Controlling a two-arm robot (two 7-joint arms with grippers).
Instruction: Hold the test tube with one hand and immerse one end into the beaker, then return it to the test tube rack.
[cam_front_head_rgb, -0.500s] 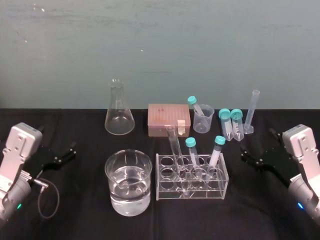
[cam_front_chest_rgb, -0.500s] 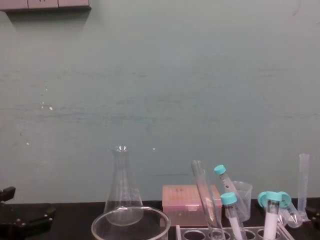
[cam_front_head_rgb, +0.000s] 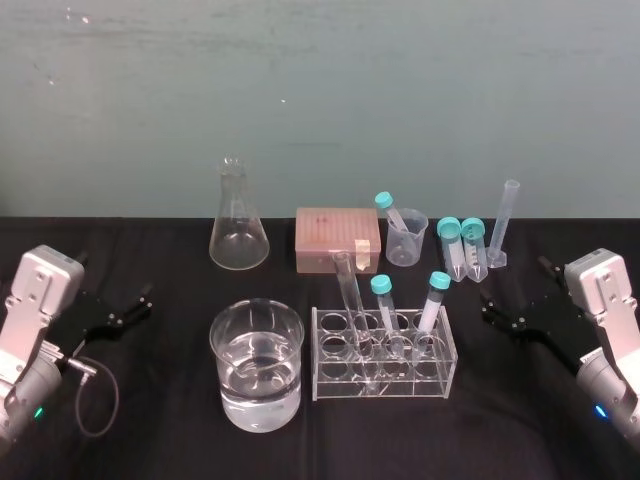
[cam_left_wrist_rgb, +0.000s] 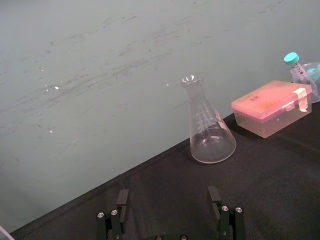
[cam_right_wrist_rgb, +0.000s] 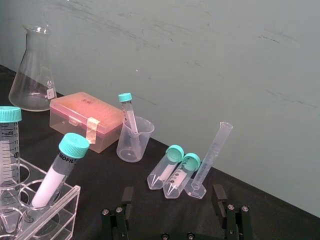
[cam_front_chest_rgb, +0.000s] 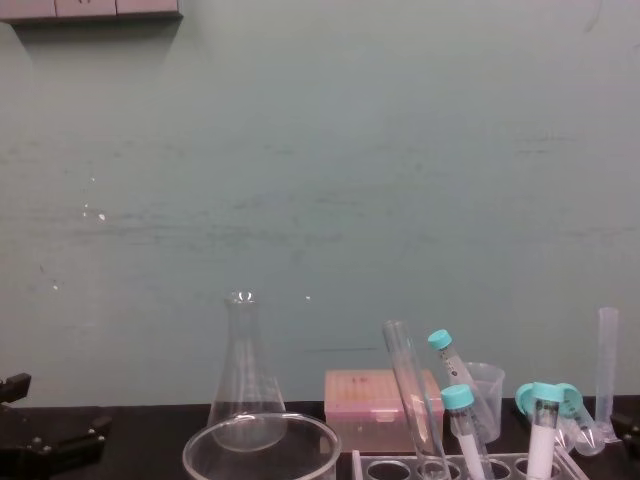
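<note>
The test tube (cam_front_head_rgb: 354, 315) stands in the left half of the test tube rack (cam_front_head_rgb: 450, 349), leaning with its open top toward the left and back; no gripper touches it. At the far left, the left gripper (cam_front_head_rgb: 135, 305) hangs low over the black table (cam_front_head_rgb: 160, 440), well apart from the glassware, and in the left wrist view its fingers (cam_left_wrist_rgb: 122, 199) are spread wide with nothing between them. Right of it, at the back, a conical flask (cam_front_head_rgb: 239, 228) stands upright. In front of the flask sits the beaker (cam_front_head_rgb: 225, 350), about half full of clear liquid, just beside the rack's left end. The rack also holds two teal-capped tubes (cam_front_head_rgb: 432, 300), both tilted to the right of the test tube. Behind the rack lies a pink box (cam_front_head_rgb: 337, 240), then a small measuring cup (cam_front_head_rgb: 407, 243) with one capped tube leaning in it, two more capped tubes (cam_front_head_rgb: 462, 248) resting on the table, and a thin graduated cylinder (cam_front_head_rgb: 505, 222). At the far right, the right gripper (cam_front_head_rgb: 495, 310) points inward near the table, apart from the rack, its fingers (cam_right_wrist_rgb: 218, 196) spread and empty.
</note>
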